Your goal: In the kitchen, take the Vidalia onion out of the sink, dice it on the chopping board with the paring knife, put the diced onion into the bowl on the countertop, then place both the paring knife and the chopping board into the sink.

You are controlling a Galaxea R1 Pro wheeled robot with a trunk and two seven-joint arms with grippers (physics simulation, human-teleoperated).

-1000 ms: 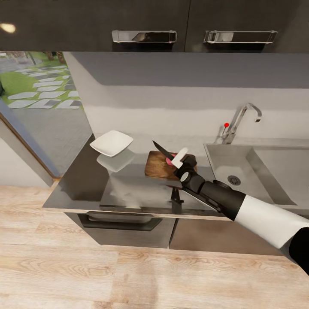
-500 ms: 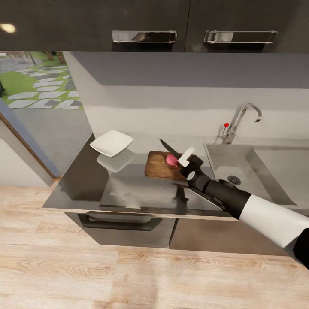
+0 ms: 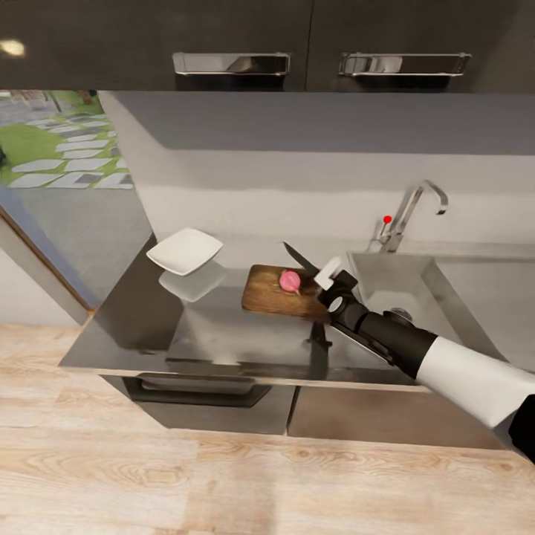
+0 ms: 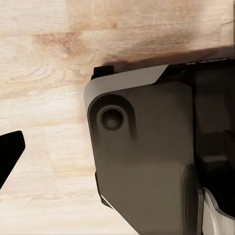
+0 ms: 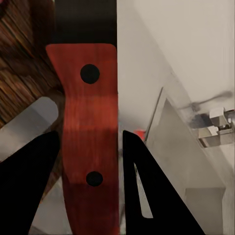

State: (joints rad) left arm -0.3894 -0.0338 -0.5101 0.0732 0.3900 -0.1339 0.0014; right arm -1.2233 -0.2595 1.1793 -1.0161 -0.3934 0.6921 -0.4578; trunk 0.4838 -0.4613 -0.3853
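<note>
- Right end effector (image 3: 336, 280) sits over the right end of the chopping board (image 3: 271, 296), fingers clamped on the paring knife (image 3: 303, 260).
- Right wrist view: red handle (image 5: 90, 132) with two dark rivets runs between the two black fingers (image 5: 29, 186), both pressed against it. Firm grip.
- Head view: dark blade points up and away toward the back wall, tip above the board's far edge, clear of the wood.
- Vidalia onion (image 3: 290, 280) rests on the board, right of centre, just beside the end effector and below the blade. Looks whole. Can't tell if the blade touches it.
- Board lies flat on the bench (image 3: 223, 334), its right end close to the sink's left rim.
- Bowl (image 3: 184, 250) is on the bench left of the board, well apart from it, near the back wall; its reflection shows in the glossy surface.
- Sink (image 3: 438, 286) is right of the board, the right arm crossing in front of its near-left corner. Chrome tap (image 3: 412, 212) with red knob (image 3: 387, 219) stands behind its back-left corner.
- Left wrist view: dark robot housing (image 4: 147, 161) over pale wood floor (image 4: 44, 58), one black finger (image 4: 10, 152) at the frame edge. Left end effector opening: cannot tell.
- Black upper cabinets (image 3: 223, 37) with chrome handles run above the bench.
</note>
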